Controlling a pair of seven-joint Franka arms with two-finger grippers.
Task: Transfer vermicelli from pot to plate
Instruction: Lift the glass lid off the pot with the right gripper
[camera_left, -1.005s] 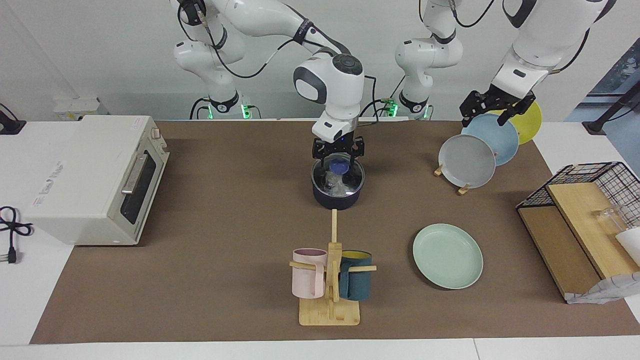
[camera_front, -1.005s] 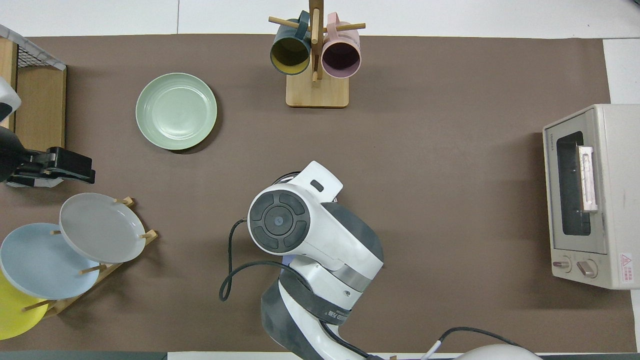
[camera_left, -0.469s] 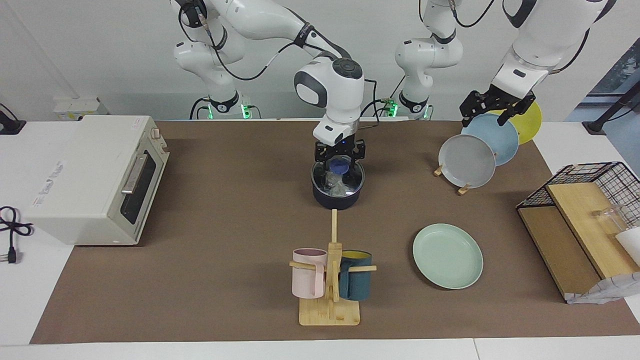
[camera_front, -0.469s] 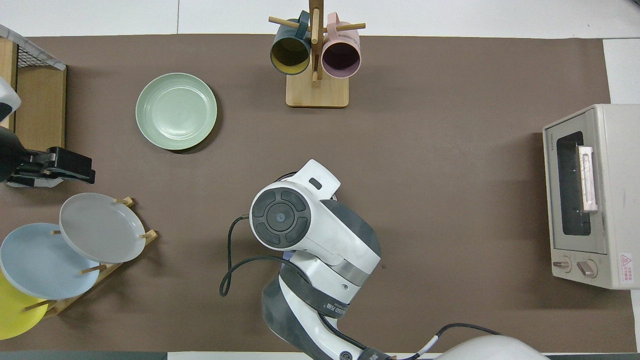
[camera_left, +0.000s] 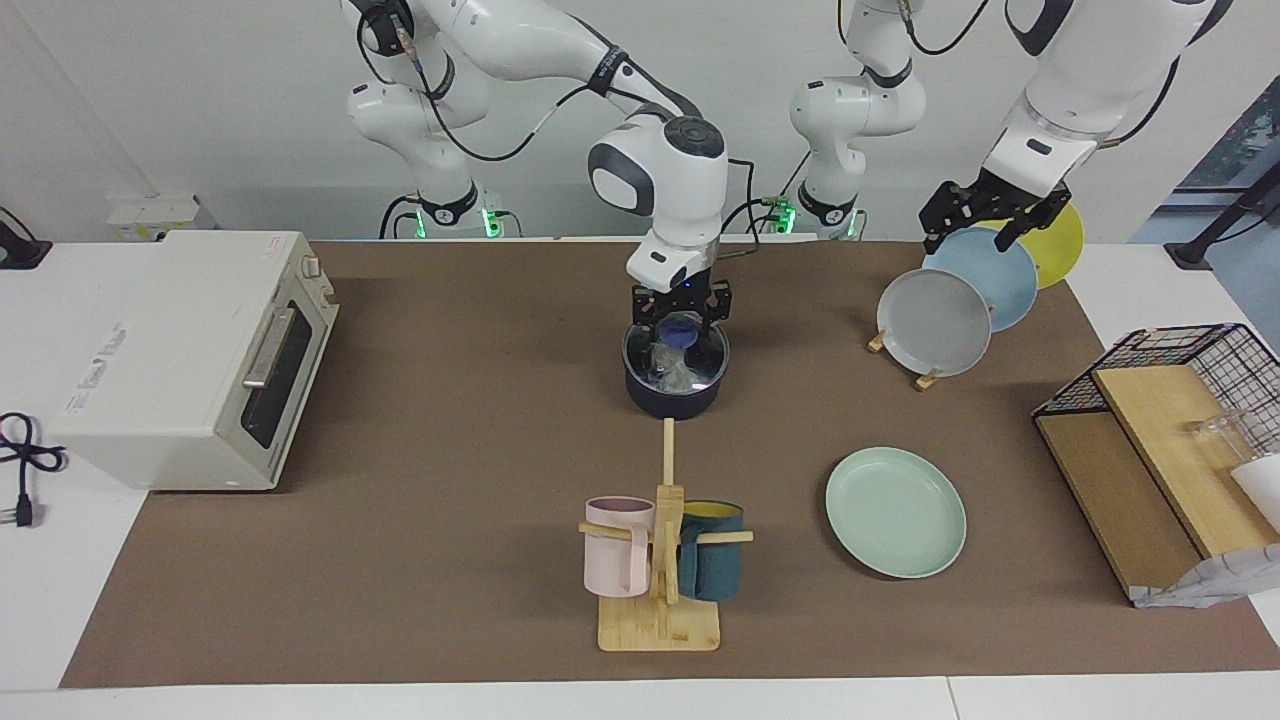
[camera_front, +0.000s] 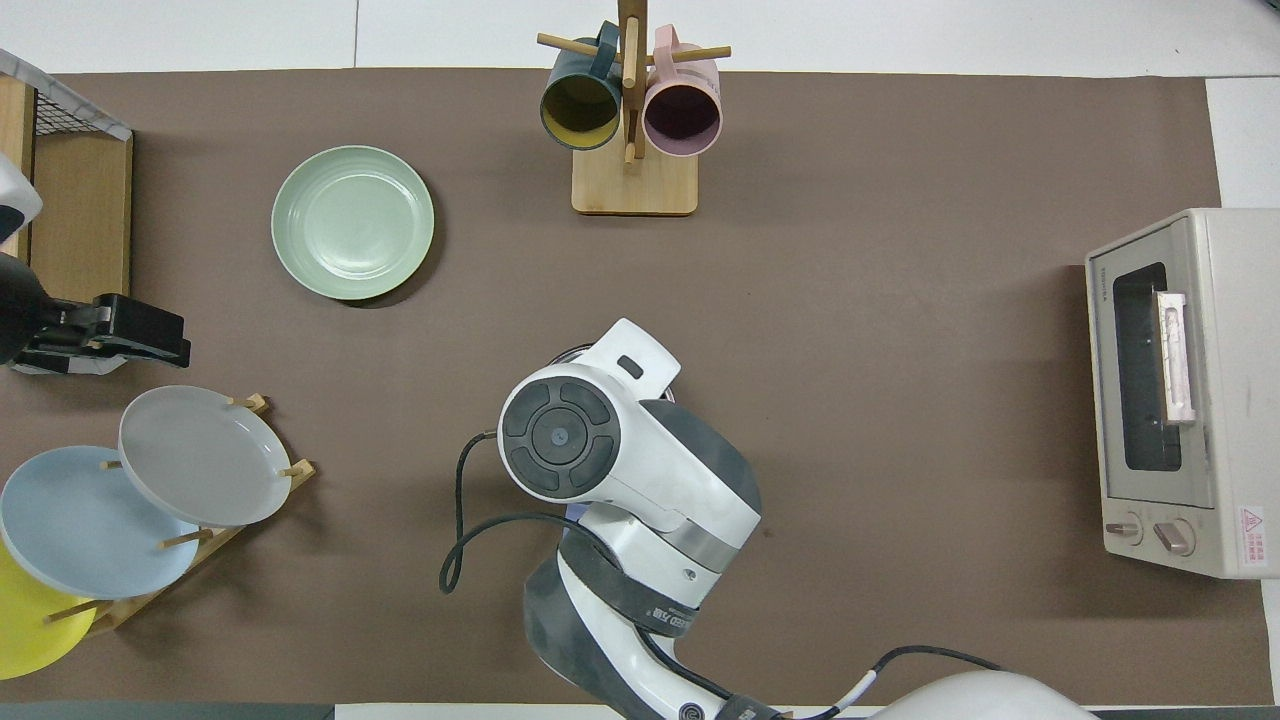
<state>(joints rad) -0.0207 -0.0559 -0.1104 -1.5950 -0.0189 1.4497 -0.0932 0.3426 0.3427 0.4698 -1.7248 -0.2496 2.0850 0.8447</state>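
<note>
The dark navy pot (camera_left: 677, 398) stands mid-table, nearer to the robots than the mug tree. A glass lid with a blue knob (camera_left: 681, 327) lies on it. The whitish vermicelli (camera_left: 673, 373) shows through the glass. My right gripper (camera_left: 679, 310) is right at the knob, low over the pot. In the overhead view the right arm hides all but a sliver of the pot's rim (camera_front: 572, 354). The mint-green plate (camera_left: 895, 512) (camera_front: 352, 222) lies empty toward the left arm's end. My left gripper (camera_left: 968, 232) (camera_front: 140, 335) waits open over the plate rack.
A plate rack holds a grey plate (camera_left: 934, 322), a light blue plate (camera_left: 1000, 270) and a yellow one. The mug tree (camera_left: 661, 560) carries a pink and a teal mug. A toaster oven (camera_left: 190, 355) stands at the right arm's end, a wire basket (camera_left: 1180, 400) at the left arm's.
The right arm's wrist has sunk a little and shifted above the pot; its gripper stays at the lid's knob. The left arm has not moved.
</note>
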